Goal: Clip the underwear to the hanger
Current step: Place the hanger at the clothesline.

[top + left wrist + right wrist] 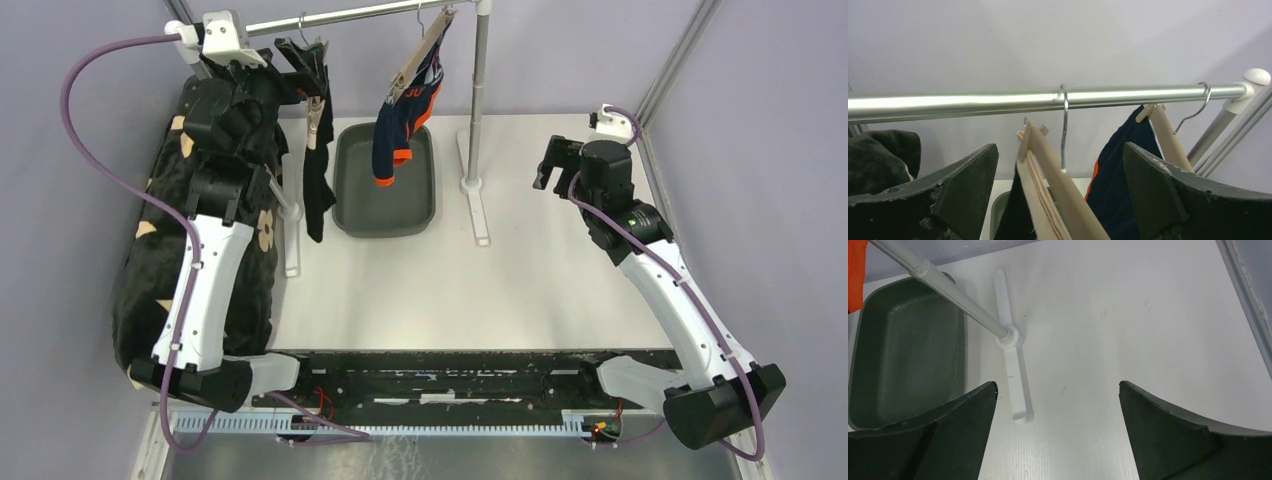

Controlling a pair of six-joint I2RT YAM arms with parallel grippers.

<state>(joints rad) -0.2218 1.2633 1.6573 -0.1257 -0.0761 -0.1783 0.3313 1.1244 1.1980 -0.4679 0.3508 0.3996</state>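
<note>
Wooden and pale, the left hanger (1050,170) hangs by its wire hook (1064,127) from the metal rail (973,102). Black underwear (318,185) hangs from a clip on it, dropping toward the tabletop just left of the grey tray (385,195). The left jaws are up at the rail and stand wide open, with one dark finger (960,187) on either side of that hanger. They touch neither the wood nor the cloth and hold nothing. Further right on the same rail, a second wooden hanger (1168,137) carries navy underwear (400,125) with orange trim, which hangs over the tray. The right jaws are also spread fully and empty. They hover over the bare white tabletop (1148,315), to the right of the rack's upright post (950,287) and its white foot (1012,375), well apart from both garments. A heap of dark cloth (150,270) with pale patches lies along the left edge, under the left arm.
</note>
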